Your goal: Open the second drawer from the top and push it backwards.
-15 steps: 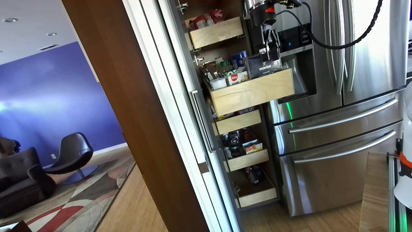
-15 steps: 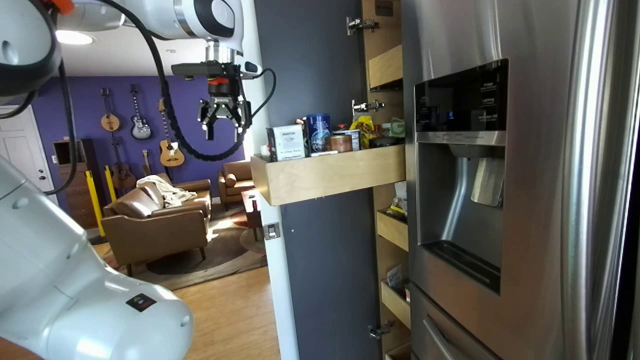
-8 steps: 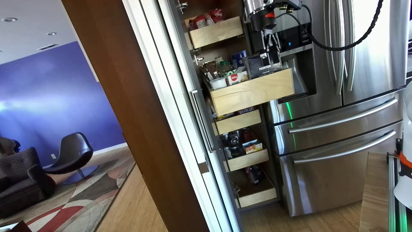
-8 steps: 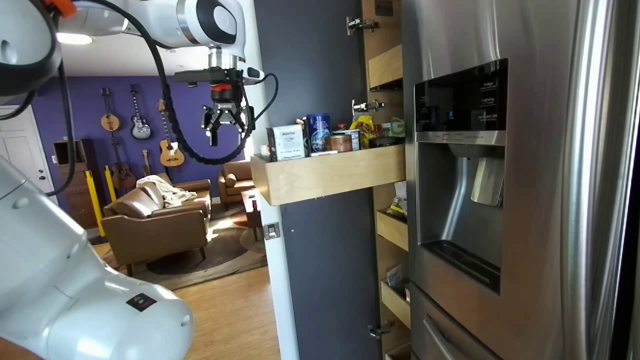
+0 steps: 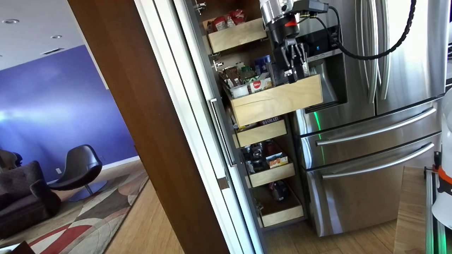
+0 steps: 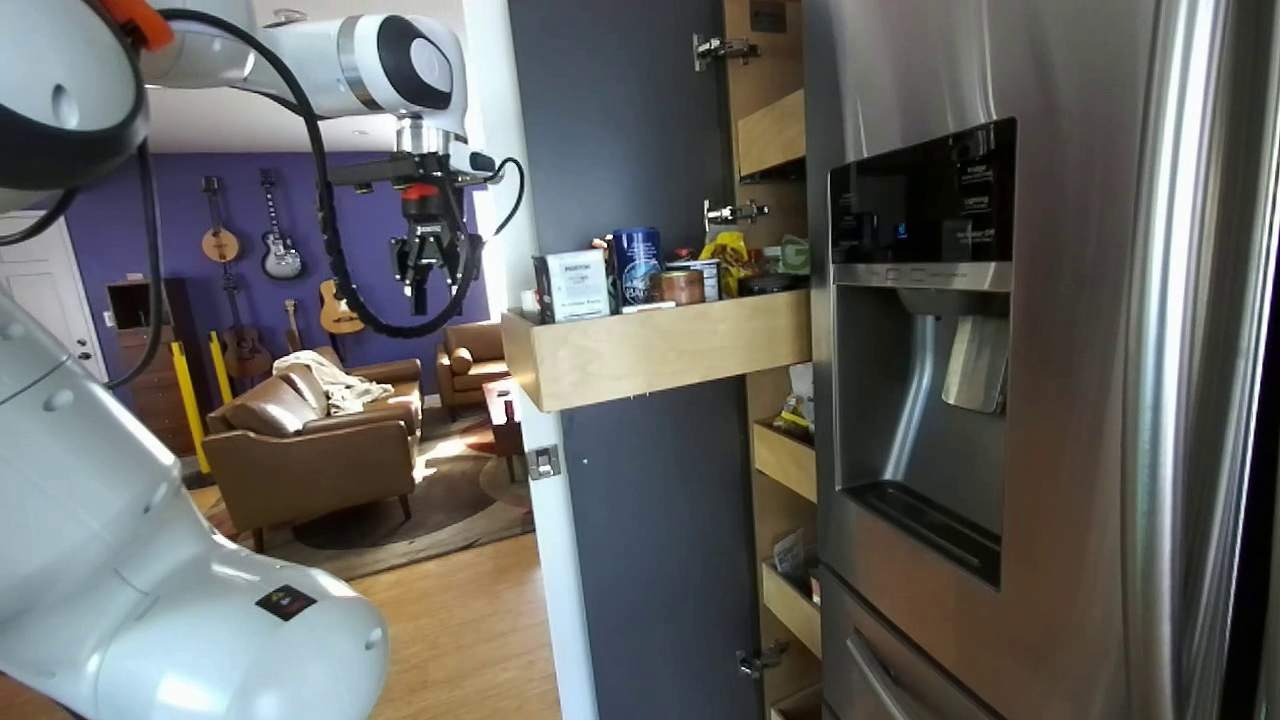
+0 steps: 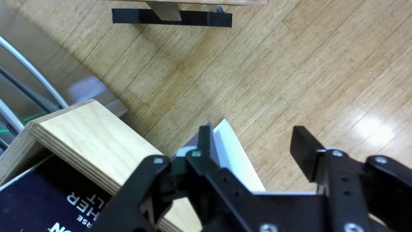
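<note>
The second drawer from the top (image 5: 279, 100) is pale wood and stands pulled out of the tall cabinet; it also shows in an exterior view (image 6: 670, 350) and at the lower left of the wrist view (image 7: 96, 135). It holds food packages, among them a Morton box (image 6: 575, 285) and a blue canister (image 6: 637, 265). My gripper (image 5: 296, 77) is open and empty. In an exterior view the gripper (image 6: 437, 295) hangs in front of the drawer front, apart from it, near the rim's height. In the wrist view the fingers (image 7: 251, 138) are spread with floor beyond.
The top drawer (image 5: 238, 35) and several lower drawers (image 5: 261, 134) sit inside the cabinet. The open dark cabinet door (image 6: 640, 520) stands on one side, the steel fridge (image 5: 353, 141) on the other. A brown sofa (image 6: 310, 440) is further back.
My gripper has moved down and turned about its vertical axis. Over the last half second it also moved away from the drawer front. The drawer has not moved.
</note>
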Controlling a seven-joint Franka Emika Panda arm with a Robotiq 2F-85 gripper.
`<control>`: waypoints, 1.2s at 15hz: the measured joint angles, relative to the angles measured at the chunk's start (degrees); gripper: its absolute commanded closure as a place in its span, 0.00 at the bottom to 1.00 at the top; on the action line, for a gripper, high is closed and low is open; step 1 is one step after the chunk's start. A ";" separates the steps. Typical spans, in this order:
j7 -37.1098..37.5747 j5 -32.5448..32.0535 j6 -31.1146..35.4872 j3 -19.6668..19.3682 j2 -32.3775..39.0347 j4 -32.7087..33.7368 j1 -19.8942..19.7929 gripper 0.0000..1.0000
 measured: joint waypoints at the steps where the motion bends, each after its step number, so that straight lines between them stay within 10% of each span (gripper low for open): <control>1: 1.44 -0.44 0.28 0.48 -0.01 -0.25 0.00 0.73; 5: 6.58 -3.05 4.76 1.41 -0.03 -2.19 -0.01 0.99; 18: 21.10 -13.42 18.23 1.93 -0.13 -8.27 -1.22 1.00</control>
